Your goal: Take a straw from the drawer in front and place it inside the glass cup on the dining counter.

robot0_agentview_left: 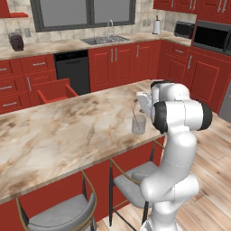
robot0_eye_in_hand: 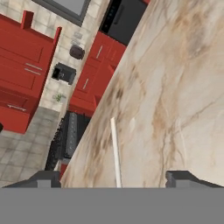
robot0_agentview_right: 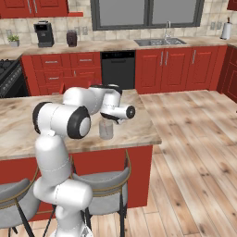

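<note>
the left base view looks from behind the arm's left, forward and down across the dining counter (robot0_agentview_left: 67, 131) toward the sink wall. the right base view sees the same counter from the other side. the hand view looks close down onto that marble.

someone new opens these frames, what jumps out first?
The white arm folded over the dining counter, its hand open above the glass cup near the counter's edge. The thin straw stands in the cup. Behind, an open red drawer juts from the cabinets.
</note>
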